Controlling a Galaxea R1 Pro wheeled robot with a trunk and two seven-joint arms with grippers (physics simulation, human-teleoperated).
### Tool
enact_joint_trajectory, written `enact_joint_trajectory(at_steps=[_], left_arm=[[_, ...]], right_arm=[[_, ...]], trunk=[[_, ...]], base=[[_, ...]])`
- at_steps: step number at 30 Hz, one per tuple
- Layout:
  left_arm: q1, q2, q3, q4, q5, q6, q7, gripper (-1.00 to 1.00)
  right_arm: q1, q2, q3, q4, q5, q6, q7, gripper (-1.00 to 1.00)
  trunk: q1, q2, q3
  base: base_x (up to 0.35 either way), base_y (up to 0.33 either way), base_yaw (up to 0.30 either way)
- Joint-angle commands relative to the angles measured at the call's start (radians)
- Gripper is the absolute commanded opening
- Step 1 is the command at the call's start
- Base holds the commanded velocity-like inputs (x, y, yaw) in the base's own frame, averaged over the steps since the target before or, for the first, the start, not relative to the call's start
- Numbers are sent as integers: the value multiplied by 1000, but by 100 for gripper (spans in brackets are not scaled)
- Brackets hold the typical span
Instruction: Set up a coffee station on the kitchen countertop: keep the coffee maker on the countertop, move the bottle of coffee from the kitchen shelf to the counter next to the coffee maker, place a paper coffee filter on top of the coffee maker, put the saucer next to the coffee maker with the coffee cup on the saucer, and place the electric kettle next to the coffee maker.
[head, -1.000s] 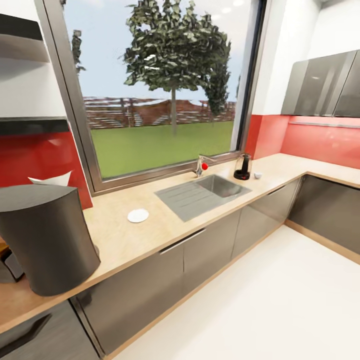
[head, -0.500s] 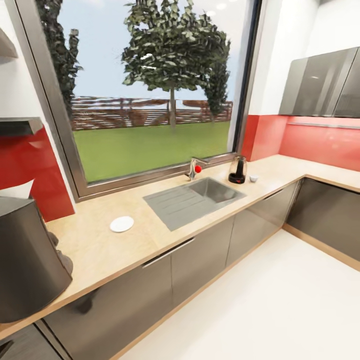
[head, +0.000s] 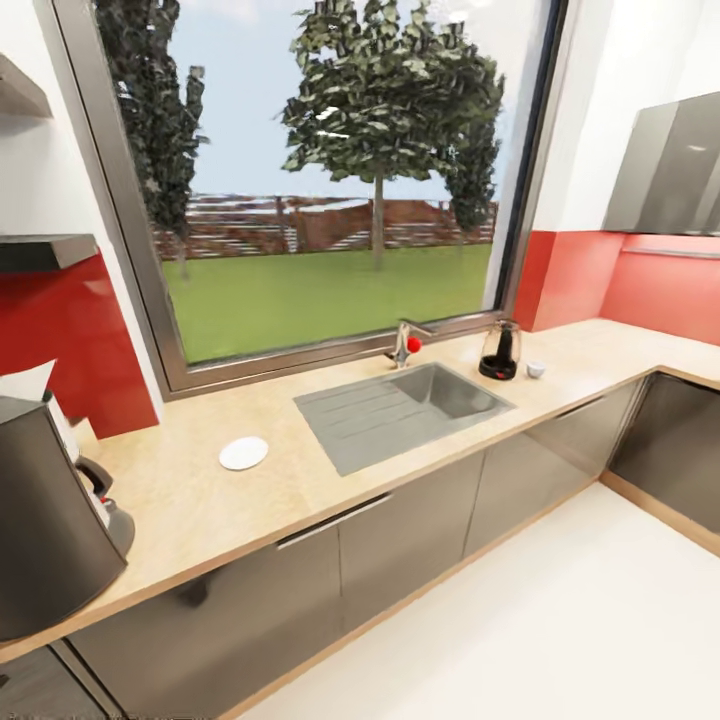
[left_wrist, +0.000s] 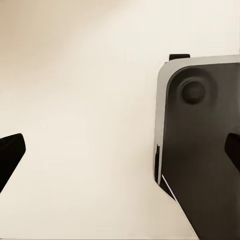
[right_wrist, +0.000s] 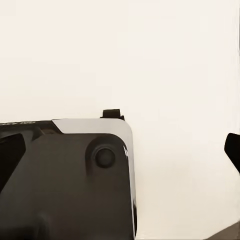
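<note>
The kitchen countertop (head: 330, 500) runs from lower left to far right in the head view. The coffee maker (head: 40, 520) stands at its left end, with a white piece (head: 30, 385) at its top and its carafe (head: 108, 515) on the side. The white saucer (head: 243, 453) lies flat left of the sink. Beyond the sink stand the electric kettle (head: 499, 352) and, beside it, the tiny coffee cup (head: 536, 370). The bottle of coffee is out of view. My left gripper (left_wrist: 120, 152) and right gripper (right_wrist: 120, 152) hang open over pale floor, holding nothing.
A steel sink (head: 405, 405) with a red-knobbed faucet (head: 408, 345) sits under the big window. A dark shelf (head: 40, 250) juts out at upper left. Dark cabinets line the counter front and turn a corner at right. The robot's dark base (left_wrist: 200, 150) lies under the grippers.
The whole head view has shifted, so the camera moved: the counter's things now sit a little further right than half a second ago. Nothing on the counter moved.
</note>
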Motion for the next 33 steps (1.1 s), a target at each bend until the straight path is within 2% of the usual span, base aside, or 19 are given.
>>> enact_joint_trajectory(at_steps=[1,18,33], left_arm=[[-1,0,-9,1,10,-4,2,100],[-1,0,-6,-2,14,-5,2,100],[-1,0,-6,-6,14,-7,2,100]], right_arm=[[-1,0,-9,1,10,-3,2,100],[-1,0,-7,1,10,-3,2,100],[-1,1,-7,1,10,-3,2,100]], trunk=[[1,-2,-2],[1,-2,-3],[1,-2,-10]], base=[[106,-293,274],[106,-303,274],[8,-309,274]])
